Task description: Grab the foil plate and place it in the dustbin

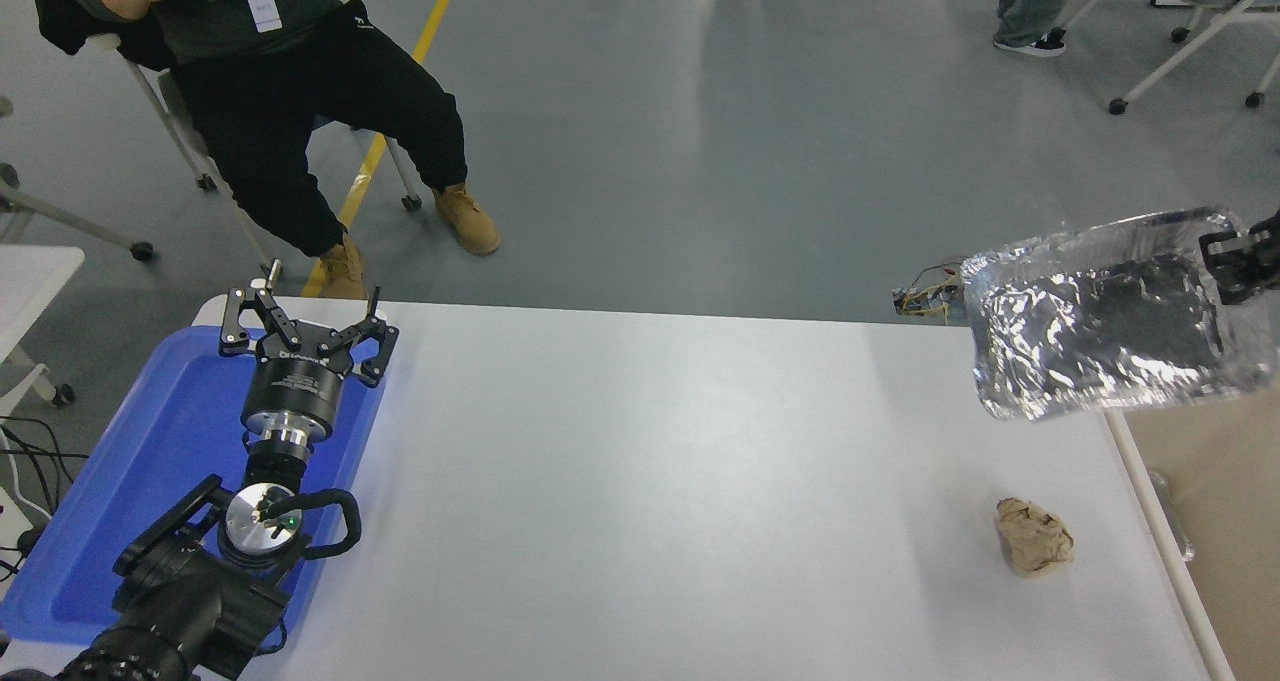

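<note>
The foil plate (1100,326), a shiny crinkled silver tray, hangs in the air at the right edge of the picture, over the table's right end and the dustbin's near rim. My right gripper (1235,261) is shut on the plate's far right rim; most of that arm is out of the picture. The dustbin (1225,481), off-white rim and tan inside, stands against the table's right side, partly cut off by the frame. My left gripper (305,326) is parked open over the blue tray at the lower left.
A crumpled brown paper ball (1033,536) lies on the white table (650,481) near the right front. A blue tray (160,461) sits at the left end. A person (280,81) sits beyond the far left edge. Loose wires (925,296) show at the far right edge.
</note>
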Controlling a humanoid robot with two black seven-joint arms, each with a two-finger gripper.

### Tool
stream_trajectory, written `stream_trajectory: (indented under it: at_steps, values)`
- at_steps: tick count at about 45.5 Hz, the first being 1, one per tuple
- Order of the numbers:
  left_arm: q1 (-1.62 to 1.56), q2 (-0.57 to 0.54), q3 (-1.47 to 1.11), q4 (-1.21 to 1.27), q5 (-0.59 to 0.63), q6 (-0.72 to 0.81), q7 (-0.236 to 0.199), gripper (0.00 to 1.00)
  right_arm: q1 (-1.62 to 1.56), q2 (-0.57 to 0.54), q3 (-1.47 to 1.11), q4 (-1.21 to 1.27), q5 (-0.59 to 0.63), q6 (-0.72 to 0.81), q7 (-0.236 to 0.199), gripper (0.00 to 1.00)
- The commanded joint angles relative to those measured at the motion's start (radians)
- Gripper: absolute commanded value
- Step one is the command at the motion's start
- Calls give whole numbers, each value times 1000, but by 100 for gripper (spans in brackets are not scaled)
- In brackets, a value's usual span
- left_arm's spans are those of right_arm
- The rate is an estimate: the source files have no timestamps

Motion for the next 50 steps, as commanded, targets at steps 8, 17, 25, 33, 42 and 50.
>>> stream_trajectory:
  at_steps: [8,17,25,33,42,50]
  values:
    - [0,0,-1,0,0,0,0,100,-355,0,5,-315,33,-257,-2,0]
    - [0,0,-1,0,0,0,0,100,-565,43,5,-456,170,-385,-14,0]
    - [0,0,-1,0,0,0,0,100,-748,90,13,-580,259,-497,-23,0]
    - [0,0,-1,0,0,0,0,100,-840,109,80,-622,285,-558,-77,0]
    - [0,0,-1,0,0,0,0,100,-906,132,137,-660,285,-630,-123,0]
    - [0,0,-1,0,0,0,0,100,-952,146,199,-665,285,-687,-144,0]
